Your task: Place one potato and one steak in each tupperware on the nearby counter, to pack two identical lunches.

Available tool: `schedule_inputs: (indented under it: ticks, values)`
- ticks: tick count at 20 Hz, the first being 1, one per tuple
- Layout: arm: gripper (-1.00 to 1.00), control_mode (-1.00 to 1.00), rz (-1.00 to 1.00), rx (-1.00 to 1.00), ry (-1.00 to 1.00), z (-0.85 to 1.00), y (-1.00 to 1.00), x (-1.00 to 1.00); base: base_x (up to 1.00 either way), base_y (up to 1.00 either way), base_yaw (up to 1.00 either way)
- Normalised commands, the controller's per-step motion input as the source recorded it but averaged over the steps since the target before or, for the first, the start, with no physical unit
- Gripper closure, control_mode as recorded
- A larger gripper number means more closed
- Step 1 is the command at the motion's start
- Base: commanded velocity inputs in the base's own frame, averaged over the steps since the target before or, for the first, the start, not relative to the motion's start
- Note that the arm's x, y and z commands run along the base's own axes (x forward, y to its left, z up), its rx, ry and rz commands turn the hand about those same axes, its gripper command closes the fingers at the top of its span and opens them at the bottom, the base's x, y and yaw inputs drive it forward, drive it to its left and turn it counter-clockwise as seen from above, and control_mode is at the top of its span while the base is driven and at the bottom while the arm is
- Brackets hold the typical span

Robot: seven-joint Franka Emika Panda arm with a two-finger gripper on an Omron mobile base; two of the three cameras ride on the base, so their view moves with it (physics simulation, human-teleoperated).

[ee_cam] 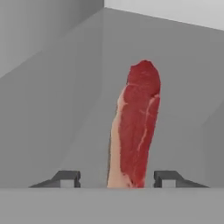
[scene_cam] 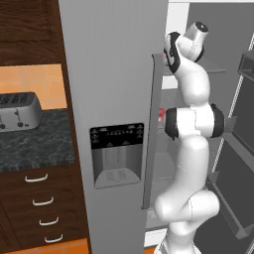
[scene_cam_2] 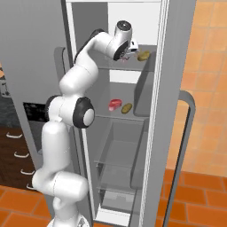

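In the hand view a steak point(ee_cam: 135, 122), a red slab with a pale fatty edge, lies lengthwise on a grey fridge shelf. Its near end sits between the two fingertips of my gripper point(ee_cam: 119, 178), which stand apart with a gap on each side. From the right base view my gripper point(scene_cam_2: 128, 55) reaches onto the upper shelf, right beside a potato point(scene_cam_2: 143, 56). On the middle shelf lie a second steak point(scene_cam_2: 115, 104) and a second potato point(scene_cam_2: 127, 107). The speckled counter point(scene_cam: 34, 141) is to the left of the fridge. The tupperware is out of view.
The fridge's right door point(scene_cam_2: 177, 111) stands open beside the shelves, and its left door point(scene_cam: 116, 99) with the dispenser is shut. A silver toaster point(scene_cam: 19, 111) stands on the counter above drawers with silver handles point(scene_cam: 42, 201).
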Motion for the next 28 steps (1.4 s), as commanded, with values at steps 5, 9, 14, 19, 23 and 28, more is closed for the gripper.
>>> schedule_inputs:
  ticks: [5, 9, 14, 19, 23, 28]
  values:
    - [1.0, -1.0, 0.0, -0.03, 0.02, -1.0, 0.34, -0.47, 0.0, 0.0, 0.0]
    - [1.0, -1.0, 0.0, 0.01, -0.06, -1.0, 0.01, -0.89, 0.0, 0.0, 0.0]
    - [1.0, -1.0, 0.0, 0.05, -0.12, -0.66, -0.38, -1.0, 0.0, 0.0, 0.0]
    - [1.0, -1.0, 0.03, 0.01, -0.06, 0.25, -0.44, -1.0, 0.0, 0.0, 0.0]
    - [1.0, -1.0, 0.04, 0.07, 0.05, 0.11, -0.1, -1.0, 0.0, 0.0, 0.0]
    - [1.0, -1.0, 0.02, -0.01, 0.24, -0.2, 0.23, -1.0, 0.0, 0.0, 0.0]
